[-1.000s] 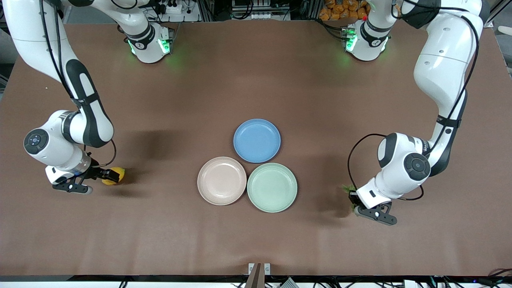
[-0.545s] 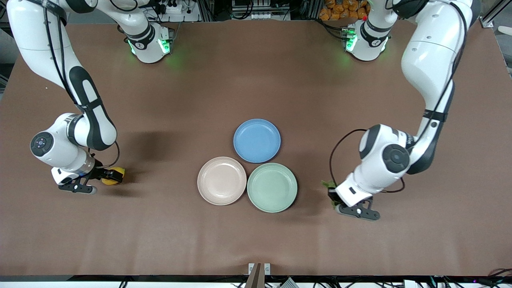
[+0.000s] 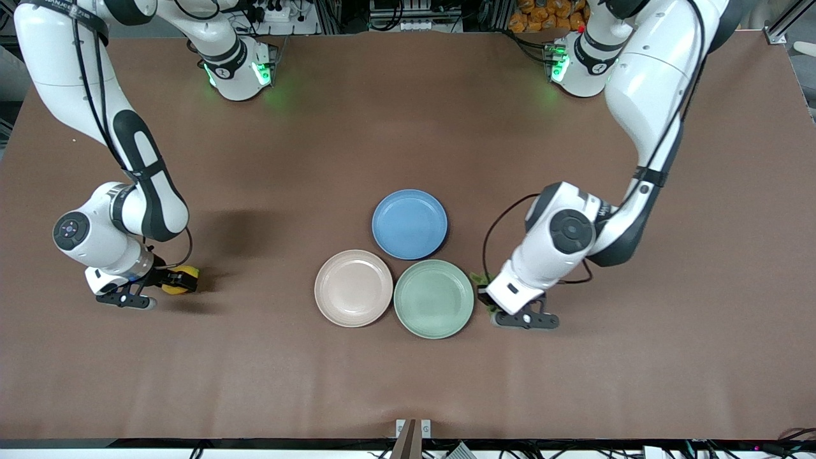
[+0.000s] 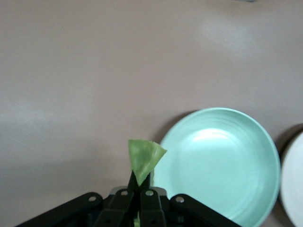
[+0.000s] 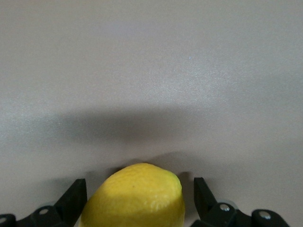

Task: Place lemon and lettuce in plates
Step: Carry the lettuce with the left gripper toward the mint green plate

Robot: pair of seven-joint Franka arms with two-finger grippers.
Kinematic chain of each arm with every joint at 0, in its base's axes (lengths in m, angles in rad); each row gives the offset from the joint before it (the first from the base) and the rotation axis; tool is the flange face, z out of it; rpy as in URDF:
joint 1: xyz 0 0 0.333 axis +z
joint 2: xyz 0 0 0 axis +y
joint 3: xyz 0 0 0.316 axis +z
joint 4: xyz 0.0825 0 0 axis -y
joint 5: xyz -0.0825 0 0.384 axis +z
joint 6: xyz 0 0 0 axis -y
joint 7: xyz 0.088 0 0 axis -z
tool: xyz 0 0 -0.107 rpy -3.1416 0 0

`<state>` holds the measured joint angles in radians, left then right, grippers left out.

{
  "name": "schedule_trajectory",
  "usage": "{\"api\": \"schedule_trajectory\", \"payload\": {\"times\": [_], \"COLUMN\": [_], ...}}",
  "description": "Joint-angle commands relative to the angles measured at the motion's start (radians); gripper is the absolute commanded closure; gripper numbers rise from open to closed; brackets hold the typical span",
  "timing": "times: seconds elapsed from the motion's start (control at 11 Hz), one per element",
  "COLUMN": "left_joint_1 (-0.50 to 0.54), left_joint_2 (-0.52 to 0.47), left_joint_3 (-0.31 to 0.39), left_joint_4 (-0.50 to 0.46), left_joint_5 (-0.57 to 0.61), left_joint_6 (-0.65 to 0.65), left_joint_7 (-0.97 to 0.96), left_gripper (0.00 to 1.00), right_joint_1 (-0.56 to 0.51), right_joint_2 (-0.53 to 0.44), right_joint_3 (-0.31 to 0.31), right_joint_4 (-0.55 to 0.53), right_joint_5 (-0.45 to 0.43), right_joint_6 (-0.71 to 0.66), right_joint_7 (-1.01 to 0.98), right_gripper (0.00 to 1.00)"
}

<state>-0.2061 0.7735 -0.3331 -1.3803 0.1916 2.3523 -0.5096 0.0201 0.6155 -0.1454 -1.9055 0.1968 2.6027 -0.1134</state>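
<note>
Even overhead light, soft shadows

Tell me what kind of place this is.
Probably a robotics lab: two bench-mounted arms at a brown table, the left gripper holding lettuce, the right gripper around a lemon, cables and racks along the edge.

no readable text, labels or numbers

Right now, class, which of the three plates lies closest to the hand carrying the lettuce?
The mint green plate. The left hand holds the lettuce just beside its rim; the beige-pink plate and blue plate sit farther off.
</note>
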Motion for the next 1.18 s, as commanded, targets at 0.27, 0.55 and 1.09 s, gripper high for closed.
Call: {"api": "schedule_trajectory", "payload": {"times": [0.27, 0.55, 1.09], "left_joint_1": [-0.166, -0.252, -0.263], "left_joint_2": [-0.003, 0.029, 0.081], "left_joint_3": [0.042, 0.138, 0.189], "left_joint_4": [-0.008, -0.006, -0.005], "left_joint_5": [0.009, 0.016, 0.014], "left_joint_6": [-0.018, -0.004, 0.153], "left_joint_7": [-0.288, -0.296, -0.247], "left_gripper": [1.0, 1.0, 0.72], "right_joint_1": [-0.015, -0.017, -0.017], "right_joint_2": [0.01, 0.01, 0.01], "right_joint_3": [0.032, 0.033, 0.033], "right_joint_4": [-0.043, -0.043, -0.043], "right_joint_5": [0.035, 0.035, 0.035], "right_joint_6": [0.097, 0.099, 0.099], "right_joint_7": [-0.029, -0.029, -0.031], "right_gripper": [0.0, 0.0, 0.12]}}
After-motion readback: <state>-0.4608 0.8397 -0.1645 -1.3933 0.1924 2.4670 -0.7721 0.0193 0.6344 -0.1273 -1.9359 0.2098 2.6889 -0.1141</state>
